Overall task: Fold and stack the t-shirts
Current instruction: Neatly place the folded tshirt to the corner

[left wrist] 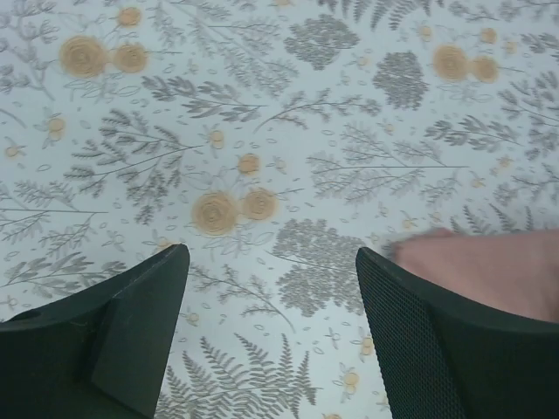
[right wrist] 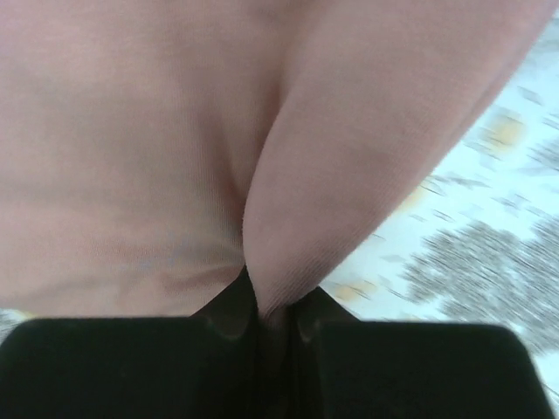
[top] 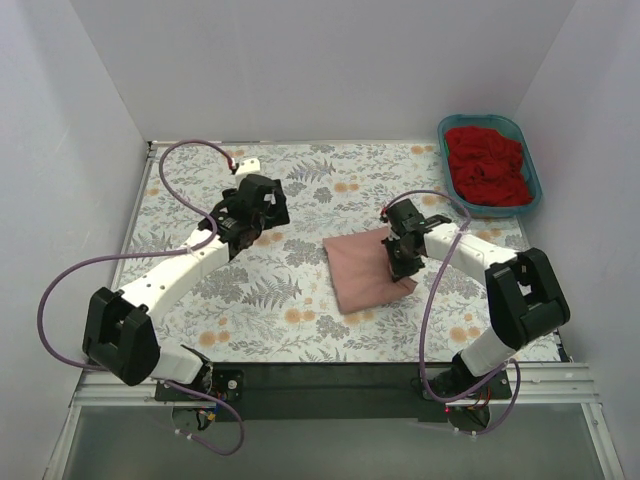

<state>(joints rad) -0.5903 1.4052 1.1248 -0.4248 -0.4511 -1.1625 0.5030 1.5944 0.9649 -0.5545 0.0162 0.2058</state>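
- Top view: the pink t-shirt (top: 362,272) lies as a folded, roughly square packet on the floral cloth (top: 290,325), a little right of centre.
- The right tool (top: 405,258) is down on the packet's right edge. The left tool (top: 262,200) hangs off to the left, clear of the shirt.
- The red t-shirt (top: 487,165) sits crumpled in the teal tub (top: 533,180) at the far right corner. It looks unfolded, so the task seems roughly half done at best.
- Left wrist view: the left tool's fingers (left wrist: 140,323) stand wide apart with only floral print between them. A pink corner shows at the right, beyond the right finger and not inside the gap, so this tool holds nothing and looks free for the next reach.
- Right wrist view: the right tool's jaws are pressed together on a pinch of the pink cloth, which swells up from the tips in a rounded ridge while the rest spreads flat beyond.
- Gripping the edge this way probably serves to pull one more fold over or to drag the packet to its stacking spot. Such a thin pinch could slip.
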